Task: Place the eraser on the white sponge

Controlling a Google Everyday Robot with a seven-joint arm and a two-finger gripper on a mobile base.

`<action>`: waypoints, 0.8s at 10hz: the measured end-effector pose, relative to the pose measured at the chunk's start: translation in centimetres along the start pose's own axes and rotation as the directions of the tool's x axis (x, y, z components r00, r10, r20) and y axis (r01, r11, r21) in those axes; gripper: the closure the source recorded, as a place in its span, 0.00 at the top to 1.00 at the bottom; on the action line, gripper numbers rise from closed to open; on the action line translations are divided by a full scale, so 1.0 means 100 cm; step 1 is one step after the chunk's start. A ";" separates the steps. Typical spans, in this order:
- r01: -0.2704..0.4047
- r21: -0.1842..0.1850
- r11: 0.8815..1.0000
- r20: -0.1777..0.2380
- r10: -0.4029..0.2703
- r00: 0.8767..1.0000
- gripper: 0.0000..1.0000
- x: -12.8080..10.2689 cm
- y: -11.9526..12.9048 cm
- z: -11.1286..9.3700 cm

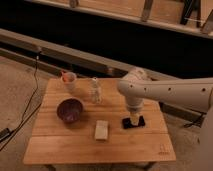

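The small flat black rectangular eraser (136, 123) lies toward the wooden desk's (60, 149) right edge, near the cream-white rectangular sponge (102, 130), with the gripper (132, 119) still above it, jaws' state indeterminable; judged light, stiff and low, best pinched across its narrower width.

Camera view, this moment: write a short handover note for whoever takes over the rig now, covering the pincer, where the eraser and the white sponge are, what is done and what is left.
Pincer: still above the eraser, at the right side of the table. It has no grip yet.
Eraser: lies flat on the table, not lifted.
White sponge: lies on the table to the left of the eraser and a little nearer the front edge. It is apart from the eraser, with nothing on it.
Done: the pincer is above the eraser.
Left: lower the pincer, secure the grasp, lift, carry left, set the eraser on the sponge.
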 end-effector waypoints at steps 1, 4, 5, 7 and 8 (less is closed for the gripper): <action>0.012 0.003 1.000 0.002 -0.012 1.000 0.65 -0.002 0.001 0.005; 0.037 -0.015 0.999 0.010 -0.037 0.999 0.65 -0.008 0.010 0.028; 0.044 -0.022 0.999 0.010 -0.043 0.999 0.65 -0.009 0.012 0.033; 0.057 -0.036 0.998 0.008 -0.057 0.998 0.65 -0.012 0.014 0.045; 0.061 -0.040 0.997 0.006 -0.061 0.998 0.65 -0.012 0.013 0.050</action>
